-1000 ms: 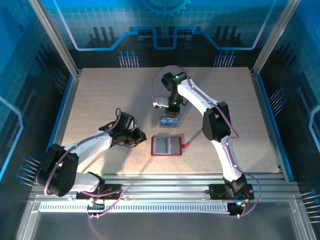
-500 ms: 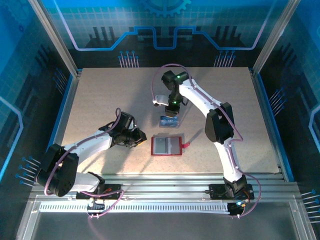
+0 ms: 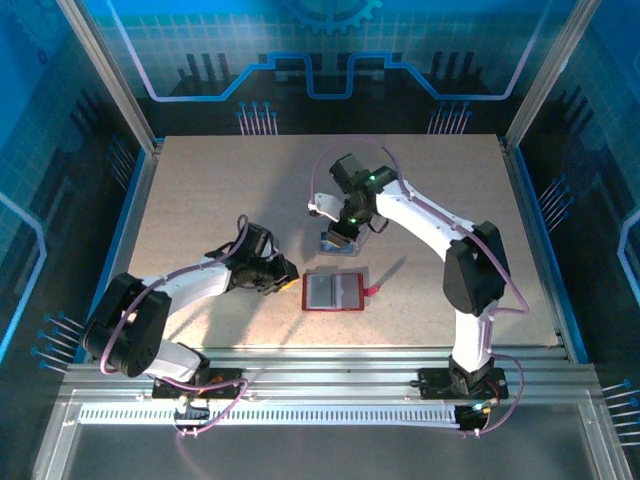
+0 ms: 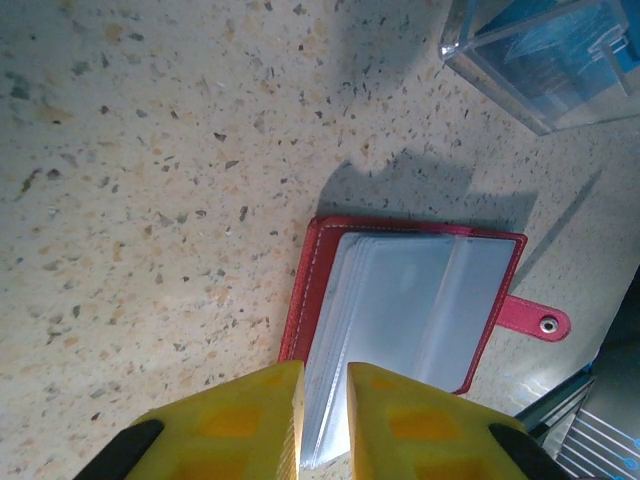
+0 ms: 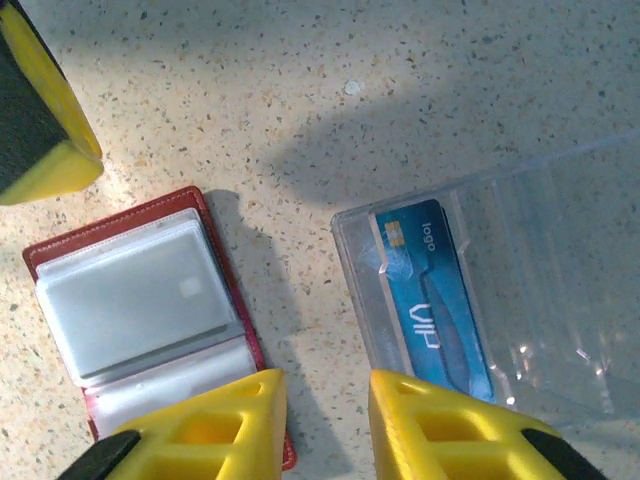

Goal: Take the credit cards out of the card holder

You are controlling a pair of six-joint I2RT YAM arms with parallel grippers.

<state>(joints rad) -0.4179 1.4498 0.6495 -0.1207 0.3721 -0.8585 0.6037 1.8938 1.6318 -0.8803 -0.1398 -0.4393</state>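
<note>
My left fingers (image 4: 240, 425) are matt yellow plastic. The table (image 4: 150, 150) under them looks like speckled stone composite, matt and slightly rough. The card holder (image 4: 400, 300) has a red leather-like skin, stitched edges and cloudy semi-gloss plastic pockets, with a shiny metal snap (image 4: 548, 324) at three o'clock. At one o'clock the tray (image 4: 540, 60) is clear glossy plastic, and the blue card (image 5: 432, 300) inside it is smooth and glossy.

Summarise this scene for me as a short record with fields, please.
card holder: small dark red wallet, lying open on the speckled table, grey pockets up
card: blue plastic card lying in the clear plastic tray
left gripper: at the wallet's edge, jaws slightly apart
right gripper: over the table between wallet and tray, open, empty
</note>
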